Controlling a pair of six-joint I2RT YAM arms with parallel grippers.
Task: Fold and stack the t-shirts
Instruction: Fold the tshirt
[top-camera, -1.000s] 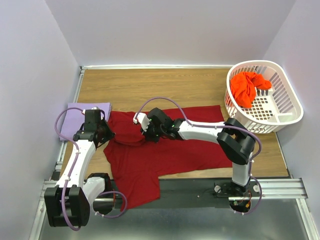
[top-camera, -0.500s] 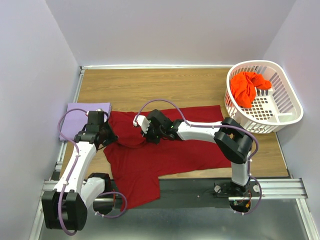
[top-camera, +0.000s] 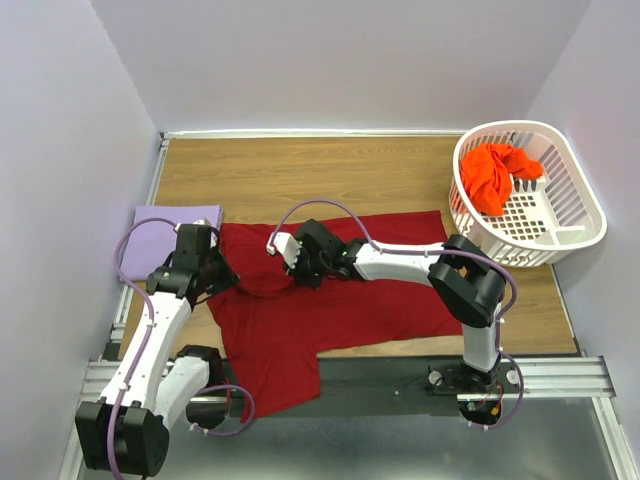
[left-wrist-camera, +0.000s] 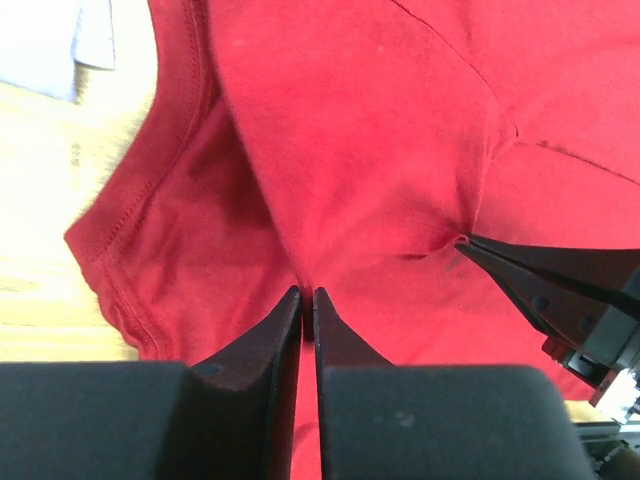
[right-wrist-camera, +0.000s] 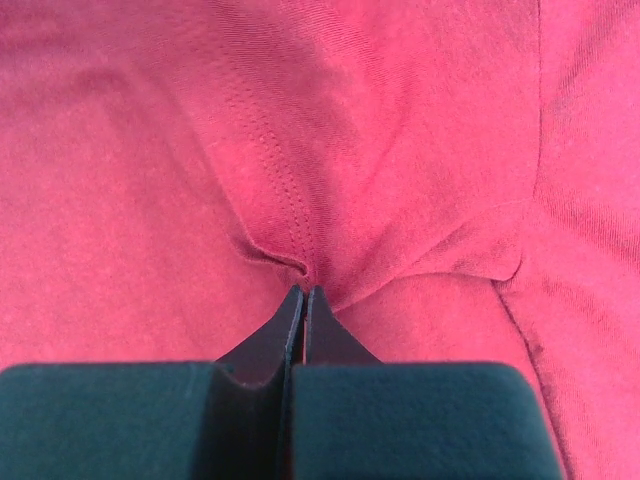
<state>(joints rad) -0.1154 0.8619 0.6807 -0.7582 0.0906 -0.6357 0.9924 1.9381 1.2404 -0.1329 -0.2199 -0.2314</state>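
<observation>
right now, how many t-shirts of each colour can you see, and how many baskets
dark red t-shirt: 1
lavender t-shirt: 1
orange-red t-shirt: 1
white laundry basket: 1
total: 4 things, 3 t-shirts and 1 basket

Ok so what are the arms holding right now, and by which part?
Both hold the dark red shirt: left tool pinches a fold beside a sleeve, right tool a stitched seam.
</observation>
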